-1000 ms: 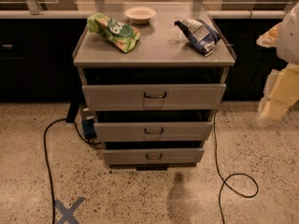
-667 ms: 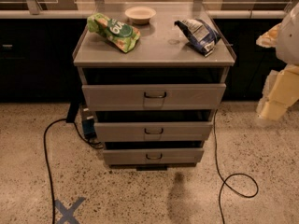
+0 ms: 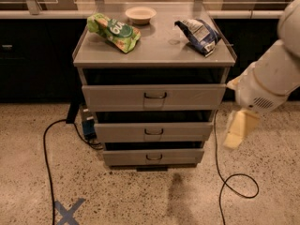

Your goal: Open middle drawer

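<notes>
On the cabinet top [image 3: 159,50] a snack bag [image 3: 114,31] lay left, a bowl [image 3: 140,14] behind centre and a chip bag [image 3: 199,34] right, while the middle drawer [image 3: 153,131] sat between the top drawer [image 3: 153,96] and bottom drawer [image 3: 153,156], the gripper [image 3: 238,128] hanging apart to its right.

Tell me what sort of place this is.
Likely an office break area or lab: a drawer cabinet holding a green snack bag and a bowl, dark counters behind, speckled floor. The hand hangs right of the middle drawer.
</notes>
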Robot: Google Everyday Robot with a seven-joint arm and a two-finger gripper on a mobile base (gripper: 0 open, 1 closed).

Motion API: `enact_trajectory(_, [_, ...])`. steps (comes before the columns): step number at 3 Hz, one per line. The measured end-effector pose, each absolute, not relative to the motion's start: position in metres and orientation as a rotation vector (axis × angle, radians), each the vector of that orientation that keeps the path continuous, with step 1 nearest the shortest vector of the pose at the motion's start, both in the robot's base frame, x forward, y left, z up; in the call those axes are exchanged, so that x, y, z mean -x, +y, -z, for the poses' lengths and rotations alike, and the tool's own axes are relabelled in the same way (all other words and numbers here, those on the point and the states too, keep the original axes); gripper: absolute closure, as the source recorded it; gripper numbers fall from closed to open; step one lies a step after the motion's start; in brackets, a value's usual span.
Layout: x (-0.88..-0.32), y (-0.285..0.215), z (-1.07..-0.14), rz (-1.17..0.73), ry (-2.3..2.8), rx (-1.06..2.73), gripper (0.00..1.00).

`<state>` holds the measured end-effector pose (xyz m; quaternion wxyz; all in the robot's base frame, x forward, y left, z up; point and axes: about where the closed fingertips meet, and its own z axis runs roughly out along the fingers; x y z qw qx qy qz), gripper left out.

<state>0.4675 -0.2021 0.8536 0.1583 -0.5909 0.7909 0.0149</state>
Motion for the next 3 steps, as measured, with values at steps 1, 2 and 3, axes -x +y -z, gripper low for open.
enact_trajectory(1, [-0.482, -0.191, -0.789, -0.15, 2.259, 1.679, 0.0])
enact_trajectory(2, [-0.49, -0.19, -0.747, -0.236, 2.247, 1.693, 0.0])
enact_trajectory(3, [-0.49, -0.19, -0.747, -0.236, 2.247, 1.693, 0.0])
